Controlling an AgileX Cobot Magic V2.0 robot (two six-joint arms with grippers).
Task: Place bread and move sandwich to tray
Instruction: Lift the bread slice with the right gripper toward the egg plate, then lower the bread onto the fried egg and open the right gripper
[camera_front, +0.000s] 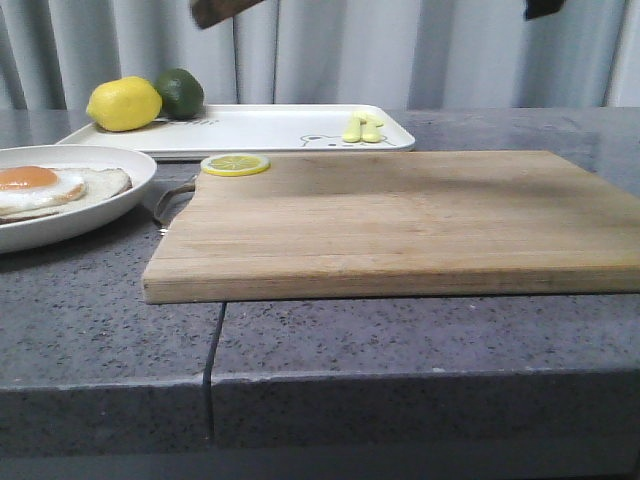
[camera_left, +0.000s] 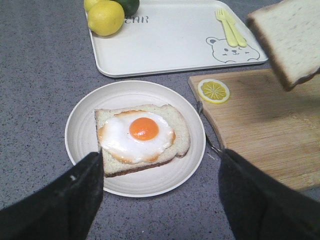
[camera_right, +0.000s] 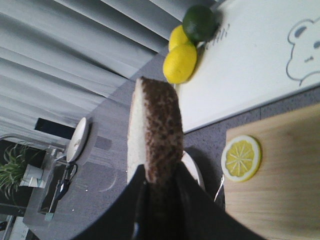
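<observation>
My right gripper (camera_right: 160, 172) is shut on the bread (camera_right: 152, 125), a thick brown-crusted slice held on edge in the air. The bread also shows in the left wrist view (camera_left: 290, 40), above the cutting board's far edge, and as a brown edge at the top of the front view (camera_front: 215, 10). The thin egg-topped slice (camera_left: 142, 132) lies alone on a round white plate (camera_left: 80, 130) at the left (camera_front: 40, 185). My left gripper (camera_left: 161, 155) is open and empty above the plate's near rim. The white bear tray (camera_front: 260, 128) lies at the back.
A wooden cutting board (camera_front: 400, 220) fills the middle, with a lemon slice (camera_front: 235, 164) on its far left corner. On the tray are a lemon (camera_front: 123, 103), a lime (camera_front: 180, 92) and yellow cutlery (camera_front: 362, 128). A wire loop (camera_front: 172, 200) sticks out between board and plate.
</observation>
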